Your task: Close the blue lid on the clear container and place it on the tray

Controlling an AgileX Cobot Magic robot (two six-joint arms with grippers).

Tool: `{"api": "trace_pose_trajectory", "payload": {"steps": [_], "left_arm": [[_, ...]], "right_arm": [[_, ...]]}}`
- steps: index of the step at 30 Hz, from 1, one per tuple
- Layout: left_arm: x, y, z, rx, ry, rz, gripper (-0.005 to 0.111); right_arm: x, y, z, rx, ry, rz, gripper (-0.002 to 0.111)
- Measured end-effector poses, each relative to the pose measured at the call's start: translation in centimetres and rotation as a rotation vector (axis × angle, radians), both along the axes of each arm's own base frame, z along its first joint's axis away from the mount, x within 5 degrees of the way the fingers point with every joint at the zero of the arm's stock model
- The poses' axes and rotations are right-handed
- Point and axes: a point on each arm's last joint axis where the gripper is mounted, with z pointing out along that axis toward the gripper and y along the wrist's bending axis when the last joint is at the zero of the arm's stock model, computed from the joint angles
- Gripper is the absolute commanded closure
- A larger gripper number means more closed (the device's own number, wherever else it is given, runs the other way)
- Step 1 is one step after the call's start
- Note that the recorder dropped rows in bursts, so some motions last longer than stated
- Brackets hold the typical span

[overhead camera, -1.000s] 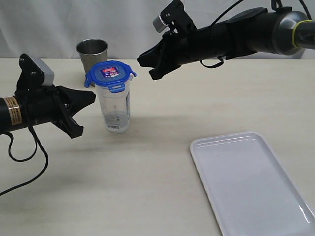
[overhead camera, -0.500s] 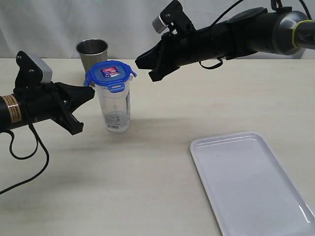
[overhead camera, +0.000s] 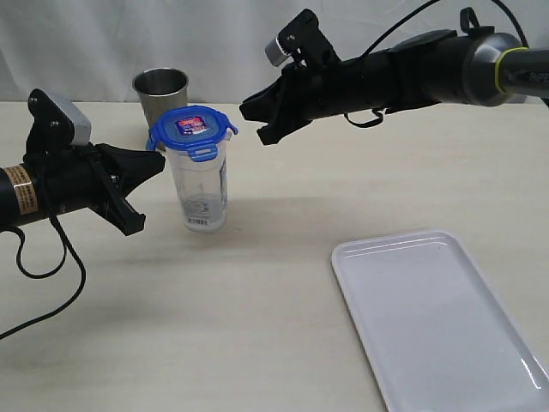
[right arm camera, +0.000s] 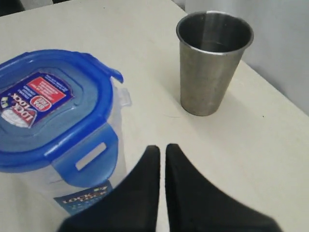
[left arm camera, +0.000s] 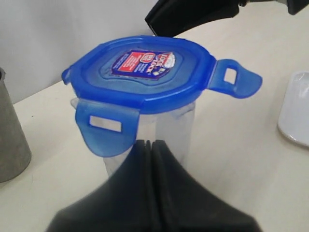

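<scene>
**Lid seated, tabs unlatched; container off tray**

The clear container [overhead camera: 204,184] stands upright on the counter [overhead camera: 257,300], well apart from the tray [overhead camera: 345,254]. The blue lid [overhead camera: 191,129] rests on its rim with the tabs flared outward. My left tool [left arm camera: 150,143] is closed and empty, just beside the container's wall. My right tool [right arm camera: 159,147], fingers all but meeting on nothing, hangs above and beside the lid. Bare counter lies between container and tray. A steel cup [overhead camera: 160,90] stands close behind the container. In both wrist views my fingers hide the container's base. The tray's near corner is cut off.
</scene>
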Motion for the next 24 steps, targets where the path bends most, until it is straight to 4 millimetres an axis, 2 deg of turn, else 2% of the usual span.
{"api": "trace_pose_trajectory", "payload": {"steps": [11, 24], "left_arm": [[0.0, 0.0, 0.0, 0.003, 0.004, 0.003, 0.107], [0.3, 0.3, 0.0, -0.015, 0.008, 0.049, 0.107]], "right_arm": [[-1.3, 2.1, -0.9, -0.194, -0.128, 0.147, 0.104], [-1.0, 1.8, -1.2, -0.255, -0.141, 0.113, 0.104]]}}
